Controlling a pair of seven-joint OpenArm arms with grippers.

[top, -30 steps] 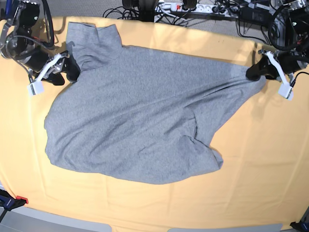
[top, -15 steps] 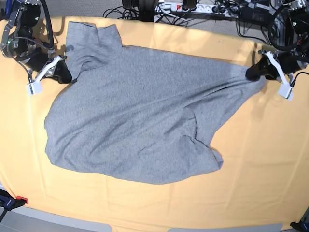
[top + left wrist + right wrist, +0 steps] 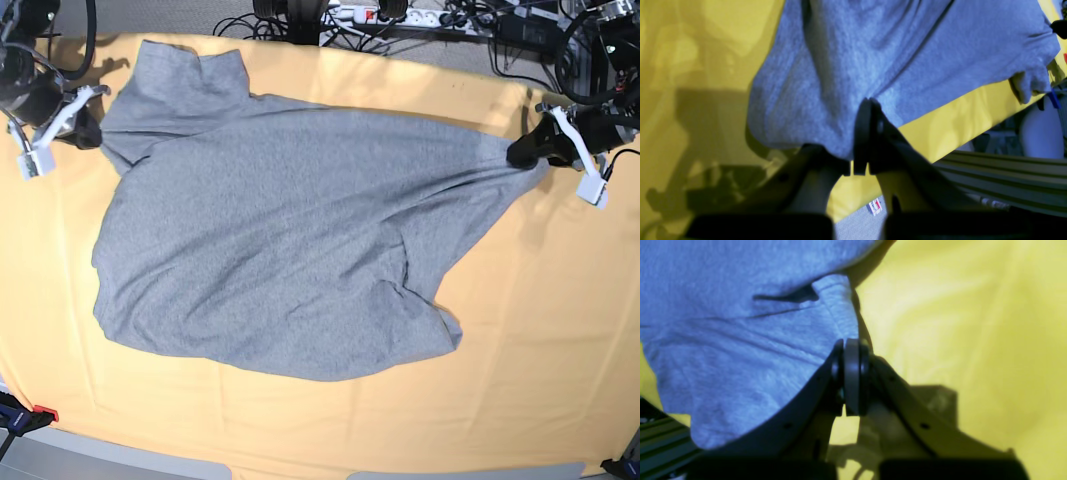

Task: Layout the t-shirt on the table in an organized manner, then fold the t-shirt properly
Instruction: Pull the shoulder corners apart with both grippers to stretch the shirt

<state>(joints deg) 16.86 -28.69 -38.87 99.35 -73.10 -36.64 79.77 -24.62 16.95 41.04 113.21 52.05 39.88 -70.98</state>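
- Since both ends are pinched, the t-shirt (image 3: 280, 250) is hanging from its raised ends between the two grippers, bulk sagging toward the near edge.
- Left gripper (image 3: 530, 152): clenched on a bunched fabric corner, tension creases fanning out from it.
- Right gripper (image 3: 88, 125): jaws closed on the shirt edge by the sleeve; grip confirmed in right wrist view.
- Handling, as judged: light, soft, limp, no stiffness; drag on the cloth cover likely. Best taken by hems/shoulder seams, w/ both ends pulled evenly.
- Lettering not visible; plain side up.
- Obstacles: none on the cloth near either gripper. Cables (image 3: 300, 25) and power strip (image 3: 400, 15) behind the far edge, beyond both grippers; snag risk if arms are swung back.
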